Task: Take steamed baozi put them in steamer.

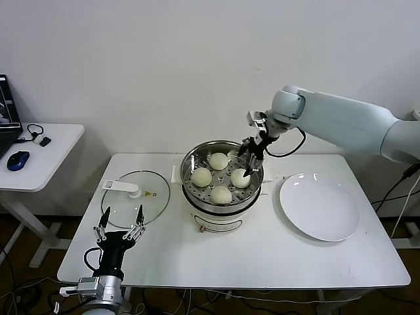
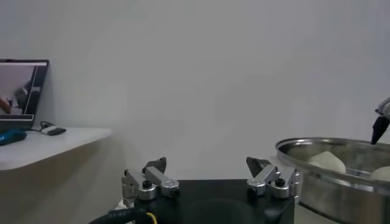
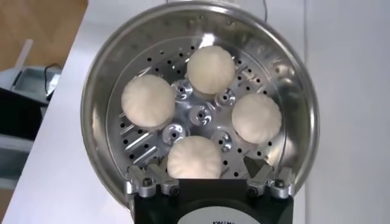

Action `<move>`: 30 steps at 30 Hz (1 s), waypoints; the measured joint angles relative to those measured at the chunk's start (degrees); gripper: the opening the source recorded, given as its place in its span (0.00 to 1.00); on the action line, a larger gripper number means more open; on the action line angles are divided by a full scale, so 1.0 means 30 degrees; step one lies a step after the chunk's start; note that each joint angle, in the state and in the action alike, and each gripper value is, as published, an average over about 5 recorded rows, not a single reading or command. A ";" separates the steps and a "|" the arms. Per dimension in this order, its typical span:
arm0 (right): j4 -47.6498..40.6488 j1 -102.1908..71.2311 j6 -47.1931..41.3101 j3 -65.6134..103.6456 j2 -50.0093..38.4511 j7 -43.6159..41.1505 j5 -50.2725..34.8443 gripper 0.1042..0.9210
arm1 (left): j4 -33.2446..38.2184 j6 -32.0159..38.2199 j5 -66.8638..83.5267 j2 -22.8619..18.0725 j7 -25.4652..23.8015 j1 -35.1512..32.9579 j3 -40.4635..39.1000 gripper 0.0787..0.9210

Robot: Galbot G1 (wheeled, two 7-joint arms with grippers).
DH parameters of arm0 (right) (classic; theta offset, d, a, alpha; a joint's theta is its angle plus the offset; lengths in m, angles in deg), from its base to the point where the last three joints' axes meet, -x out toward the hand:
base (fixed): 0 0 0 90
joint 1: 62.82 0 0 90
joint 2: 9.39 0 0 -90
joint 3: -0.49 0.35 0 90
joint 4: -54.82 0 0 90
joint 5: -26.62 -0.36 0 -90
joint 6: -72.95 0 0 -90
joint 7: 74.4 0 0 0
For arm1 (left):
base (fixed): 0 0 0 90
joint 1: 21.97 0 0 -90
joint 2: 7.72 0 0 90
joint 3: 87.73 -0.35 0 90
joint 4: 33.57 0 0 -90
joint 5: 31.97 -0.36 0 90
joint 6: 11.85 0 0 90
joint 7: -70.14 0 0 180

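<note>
The steamer [image 1: 189, 168] stands mid-table, a shiny steel pot with a perforated tray [image 3: 201, 114]. Several cream-white steamed baozi lie on the tray, apart from one another: one at the far side [image 1: 218, 161], one at the left [image 1: 201, 176], one at the right [image 1: 240, 177] and one at the near side [image 1: 221, 194]. My right gripper [image 1: 246, 164] hangs open just over the right baozi [image 3: 194, 157], with its fingers on either side of the bun and nothing held. My left gripper [image 1: 121, 222] rests open and empty at the table's front left corner.
A flat glass lid [image 1: 134, 190] lies left of the steamer, just beyond the left gripper. An empty white plate [image 1: 319, 205] sits to the right. A side table [image 1: 46, 157] with a blue mouse [image 1: 18, 159] stands at the far left.
</note>
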 measured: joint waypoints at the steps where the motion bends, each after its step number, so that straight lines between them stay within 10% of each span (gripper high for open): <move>1: 0.0177 -0.0041 0.0005 0.0204 -0.0247 0.0123 -0.0037 0.88 | 0.0037 -0.0004 -0.0001 0.0002 0.0018 -0.0014 0.0008 0.88; 30: 0.9445 -2.0749 0.4270 2.4477 -0.7347 1.1520 0.2942 0.88 | 0.0212 0.0130 -0.0279 -0.0158 0.0341 -0.0137 -0.0267 0.88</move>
